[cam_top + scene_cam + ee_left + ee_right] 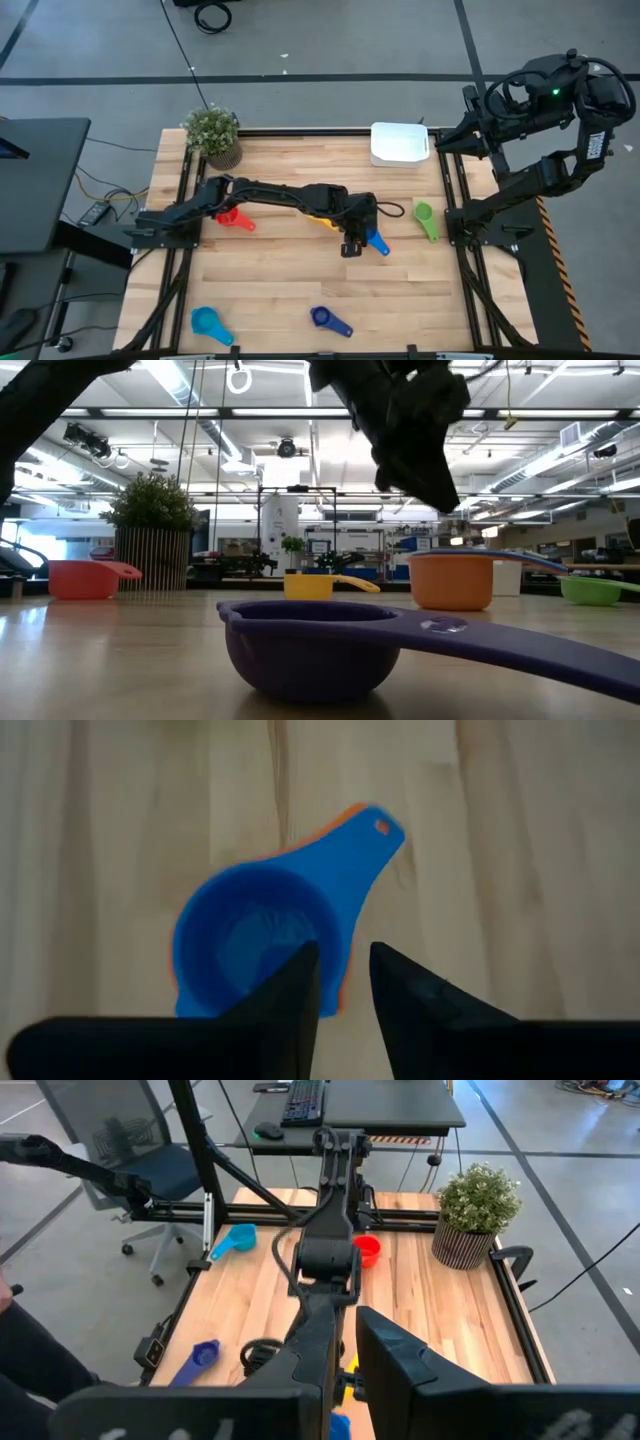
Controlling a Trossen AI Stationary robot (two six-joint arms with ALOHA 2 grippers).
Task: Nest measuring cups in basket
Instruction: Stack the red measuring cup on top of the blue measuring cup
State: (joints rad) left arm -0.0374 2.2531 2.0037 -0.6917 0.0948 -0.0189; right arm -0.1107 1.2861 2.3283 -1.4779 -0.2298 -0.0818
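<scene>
A blue measuring cup (255, 935) sits nested in an orange cup (450, 582) on the table's middle, its handle (365, 840) lying over the orange one. My left gripper (343, 952) hangs open just above the blue cup's rim, one finger over the bowl and one outside, clear of it in the low view. Around them on the wood stand a yellow cup (322, 218), a red cup (232, 218), a green cup (425, 218), a light blue cup (210, 323) and a dark blue cup (328, 320). The white basket (400, 143) stands at the far edge. My right gripper (347, 1342) waits high at the right, narrowly open.
A potted plant (212, 135) stands at the far left corner. Black frame rails (185, 180) run along the table's left and right sides. Bare wood lies between the cups and the basket (300, 1295). The dark blue cup (310, 650) fills the low view's foreground.
</scene>
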